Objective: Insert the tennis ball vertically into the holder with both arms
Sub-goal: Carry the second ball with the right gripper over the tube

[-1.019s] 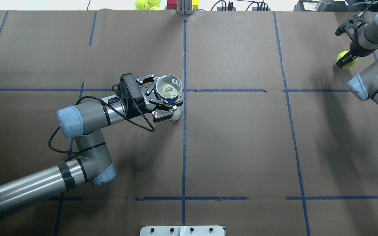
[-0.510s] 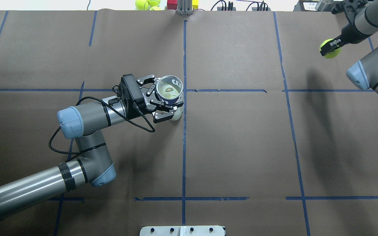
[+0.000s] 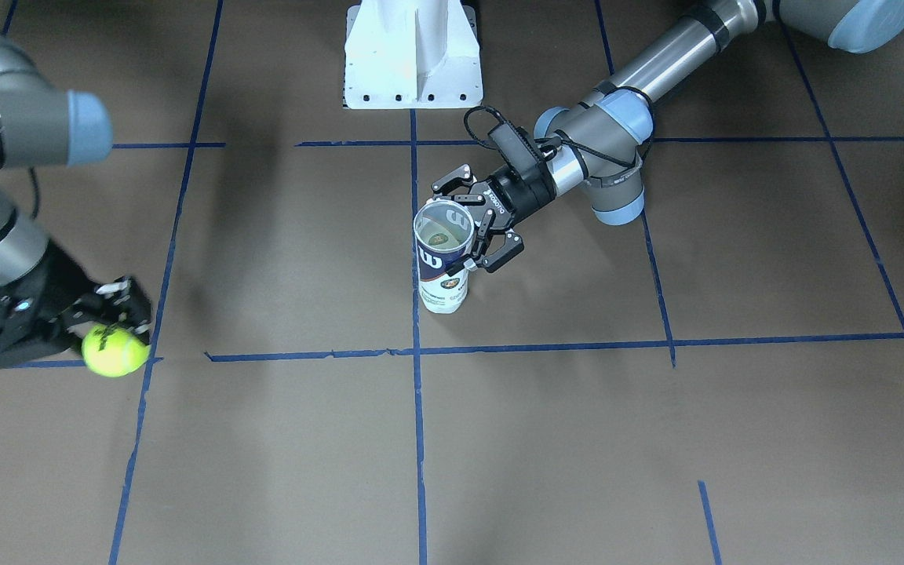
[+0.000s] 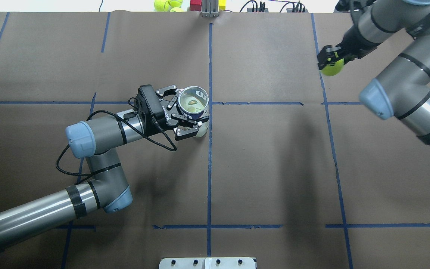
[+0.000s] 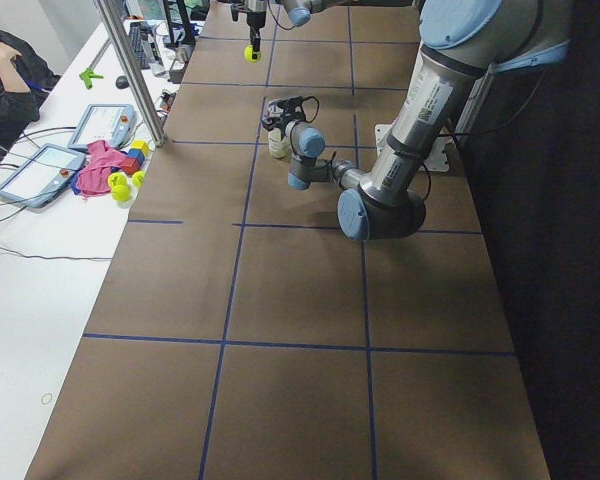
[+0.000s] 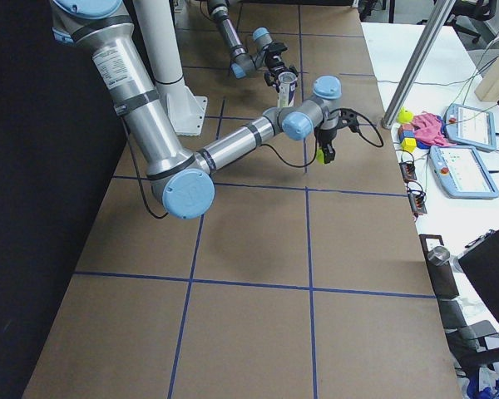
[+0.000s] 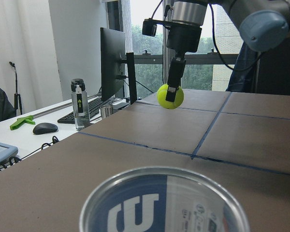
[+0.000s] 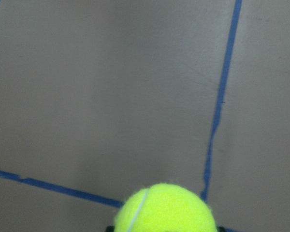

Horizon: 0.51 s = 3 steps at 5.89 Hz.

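In the overhead view the holder (image 3: 438, 268), a clear Wilson tennis-ball can with a navy-and-white label, stands upright just left of the frame's middle. It is beside the crossing of two blue tape lines (image 4: 209, 168) on the brown-covered table (image 4: 274, 175). Its mouth is open to the top; something pale yellow-green lies at its bottom, too small to identify.

The left gripper (image 4: 194, 111) comes in level from the left. Its fingers are drawn in on either side of the can's body and clasp it. A black cable (image 4: 155, 139) loops off that wrist.

The right gripper (image 4: 330, 61) is in the upper right of the overhead view, well apart from the can. It points downward and is closed on a yellow-green tennis ball (image 4: 332, 68), pinched at its top. The left wrist view shows that ball (image 7: 170, 95) hanging clear above the table, beyond the can's rim at the bottom of the frame.

A white pedestal base (image 3: 413, 55) sits at the top centre of the front-facing view. Spare tennis balls (image 4: 166, 4) lie at the top edge of the overhead view.
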Motion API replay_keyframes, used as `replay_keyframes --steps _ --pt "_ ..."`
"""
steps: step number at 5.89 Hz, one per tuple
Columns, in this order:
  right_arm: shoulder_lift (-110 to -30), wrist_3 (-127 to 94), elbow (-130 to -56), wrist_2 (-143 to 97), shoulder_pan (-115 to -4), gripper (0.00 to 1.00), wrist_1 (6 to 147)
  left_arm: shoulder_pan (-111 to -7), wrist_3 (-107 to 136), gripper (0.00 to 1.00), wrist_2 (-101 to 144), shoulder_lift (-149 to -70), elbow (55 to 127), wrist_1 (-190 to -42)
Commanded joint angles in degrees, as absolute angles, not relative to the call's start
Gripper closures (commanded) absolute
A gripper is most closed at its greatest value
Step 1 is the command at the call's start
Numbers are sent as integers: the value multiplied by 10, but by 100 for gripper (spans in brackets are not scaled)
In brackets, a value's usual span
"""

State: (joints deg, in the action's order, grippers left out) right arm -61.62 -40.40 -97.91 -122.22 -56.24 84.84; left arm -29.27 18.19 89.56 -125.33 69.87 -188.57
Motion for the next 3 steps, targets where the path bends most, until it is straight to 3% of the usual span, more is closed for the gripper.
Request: replay_keyframes --steps 1,3 --pt "-536 -556 -1076 -1180 -480 99 983 -293 182 10 895 -1254 699 -1886" --pt "-435 -650 -1074 -1123 -410 98 1065 -293 182 10 895 -1254 699 -1885"
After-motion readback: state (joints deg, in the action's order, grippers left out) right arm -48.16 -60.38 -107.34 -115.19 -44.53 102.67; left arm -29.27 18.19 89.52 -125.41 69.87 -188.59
